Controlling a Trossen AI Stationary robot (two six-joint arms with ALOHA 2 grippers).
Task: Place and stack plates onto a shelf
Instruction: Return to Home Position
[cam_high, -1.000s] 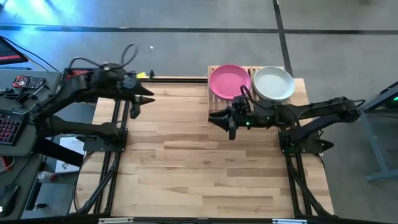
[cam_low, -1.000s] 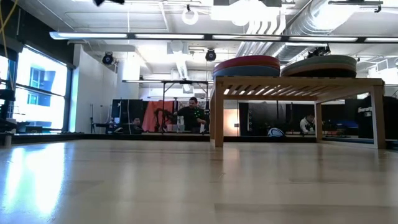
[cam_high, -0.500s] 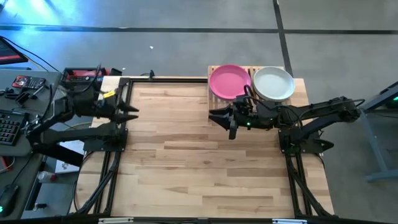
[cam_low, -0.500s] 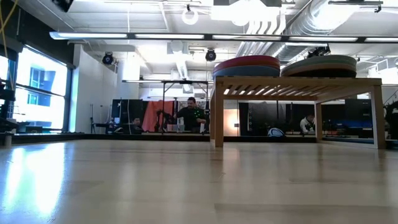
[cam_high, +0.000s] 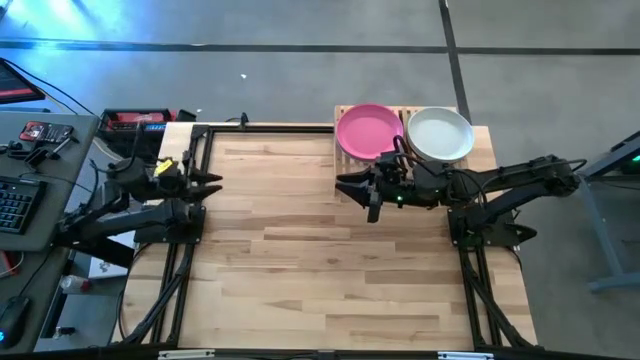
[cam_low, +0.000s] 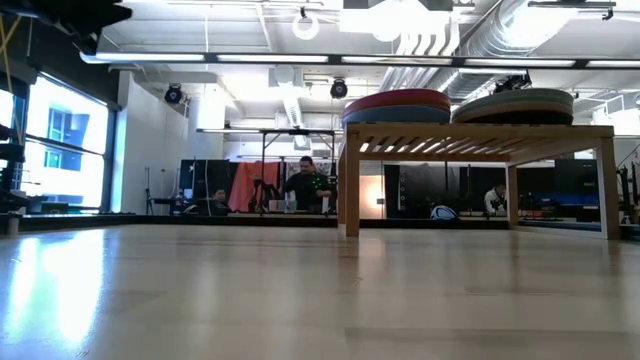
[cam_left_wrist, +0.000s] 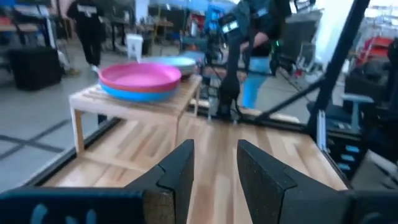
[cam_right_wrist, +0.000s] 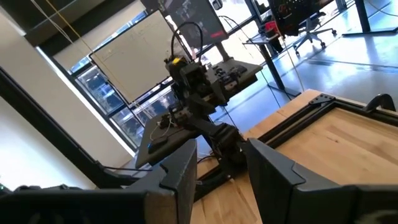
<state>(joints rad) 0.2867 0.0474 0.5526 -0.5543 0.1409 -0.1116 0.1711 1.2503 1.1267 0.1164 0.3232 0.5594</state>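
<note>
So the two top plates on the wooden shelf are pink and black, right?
Not quite. On the low light-wood slatted shelf, one top plate is the round matte pink plate, but the other is a round matte off-white plate, not black. The high view shows it.

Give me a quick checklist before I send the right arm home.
1. Stacks seated on the shelf: ok; the magenta plate tops one, the off-white plate tops the other, and both sit level in the low view.
2. Left gripper empty: ok; open, at the table's left edge.
3. Right gripper empty: ok; open, in front of the shelf.
4. Right gripper's clearance from the shelf: cannot tell; close in the high view, height not shown.
5. Plates left on the table: ok; none visible.
</note>
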